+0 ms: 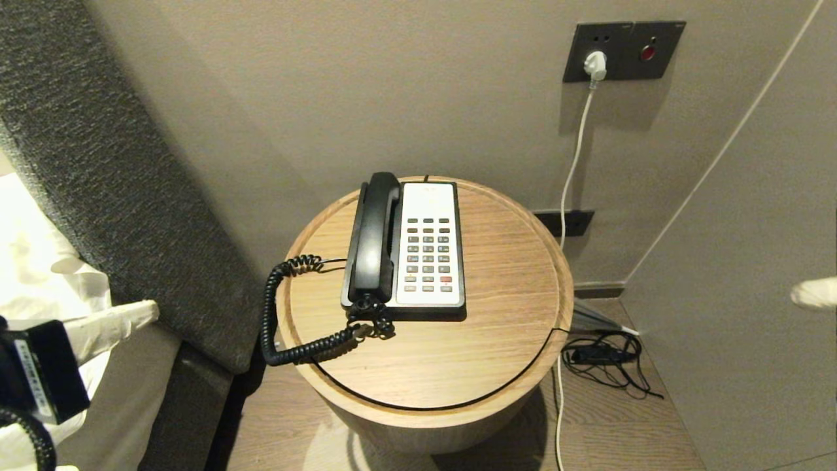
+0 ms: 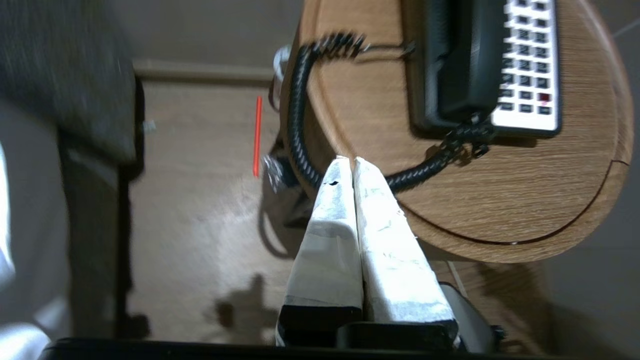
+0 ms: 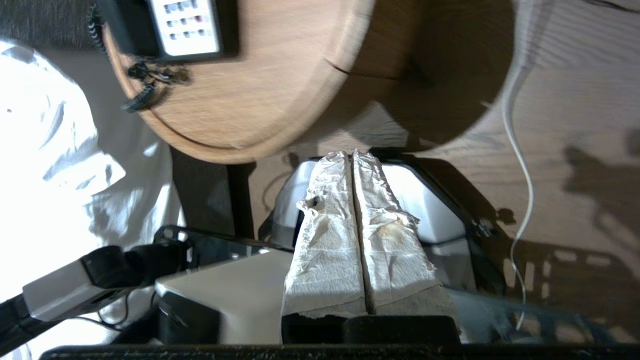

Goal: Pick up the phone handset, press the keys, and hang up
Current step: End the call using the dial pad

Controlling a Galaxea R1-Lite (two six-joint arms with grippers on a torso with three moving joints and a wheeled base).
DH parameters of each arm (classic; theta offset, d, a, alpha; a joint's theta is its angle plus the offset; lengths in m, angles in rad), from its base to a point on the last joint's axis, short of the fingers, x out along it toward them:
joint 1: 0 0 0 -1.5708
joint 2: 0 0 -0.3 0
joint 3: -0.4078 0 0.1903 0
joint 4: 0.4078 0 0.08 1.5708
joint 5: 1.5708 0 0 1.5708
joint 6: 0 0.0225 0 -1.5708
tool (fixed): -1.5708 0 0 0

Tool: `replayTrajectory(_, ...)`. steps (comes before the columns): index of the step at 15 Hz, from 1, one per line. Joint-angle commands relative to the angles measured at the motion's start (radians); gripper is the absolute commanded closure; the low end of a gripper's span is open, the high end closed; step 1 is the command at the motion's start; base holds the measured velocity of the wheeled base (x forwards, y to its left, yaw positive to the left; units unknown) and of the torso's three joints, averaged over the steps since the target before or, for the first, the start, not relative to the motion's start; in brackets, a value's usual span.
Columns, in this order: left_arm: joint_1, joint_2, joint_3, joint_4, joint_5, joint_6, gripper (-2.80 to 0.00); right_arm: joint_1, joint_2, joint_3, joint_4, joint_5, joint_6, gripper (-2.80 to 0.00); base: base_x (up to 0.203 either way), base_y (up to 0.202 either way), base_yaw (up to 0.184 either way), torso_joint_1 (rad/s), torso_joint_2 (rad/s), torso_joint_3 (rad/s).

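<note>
A desk phone (image 1: 428, 245) with a white keypad face lies on a round wooden side table (image 1: 497, 327). Its black handset (image 1: 374, 239) rests in the cradle on the phone's left side. A black coiled cord (image 1: 274, 320) loops from the handset over the table's left edge. My left gripper (image 1: 147, 311) is shut and empty, low at the left, off the table near the cord loop; in the left wrist view (image 2: 350, 162) the white-wrapped fingers press together. My right gripper (image 1: 801, 294) is at the far right edge, away from the table, shut and empty in the right wrist view (image 3: 352, 155).
A grey padded headboard (image 1: 111, 163) and white bedding (image 1: 33, 261) stand at the left. A wall socket with a white plug (image 1: 595, 65) and cable hangs at the back right. Black cables (image 1: 605, 356) lie on the wood floor right of the table.
</note>
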Motion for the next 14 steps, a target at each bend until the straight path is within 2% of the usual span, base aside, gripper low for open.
replayTrajectory(1,0.001,-0.031,0.062,-0.009,-0.001,-0.059,0.0,0.117,0.314,-0.164,0.009,-0.036,0.007,0.0,0.0,0.0,0.0,0.0,0.0,0.0)
replayTrajectory(3,0.001,-0.028,0.066,-0.016,-0.009,-0.068,0.0,0.234,0.446,-0.261,0.007,-0.095,0.007,0.0,0.0,0.0,0.0,0.0,0.0,0.0)
replayTrajectory(6,0.004,-0.016,0.084,-0.016,-0.014,-0.068,0.0,0.329,0.578,-0.39,0.006,-0.132,0.01,0.0,0.0,0.0,0.0,0.0,0.0,0.0)
replayTrajectory(9,0.01,-0.005,0.128,-0.018,-0.041,-0.063,0.0,0.344,0.633,-0.438,0.001,-0.169,0.005,0.0,0.0,0.0,0.0,0.0,0.0,0.0)
replayTrajectory(11,0.011,0.014,0.127,-0.037,-0.041,-0.065,0.0,0.339,0.663,-0.48,-0.046,-0.2,0.01,0.0,0.0,0.0,0.0,0.0,0.0,0.0)
replayTrajectory(14,0.01,0.024,0.137,-0.048,-0.041,-0.064,0.0,0.343,0.723,-0.509,-0.122,-0.2,0.036,0.0,0.0,0.0,0.0,0.0,0.0,0.0)
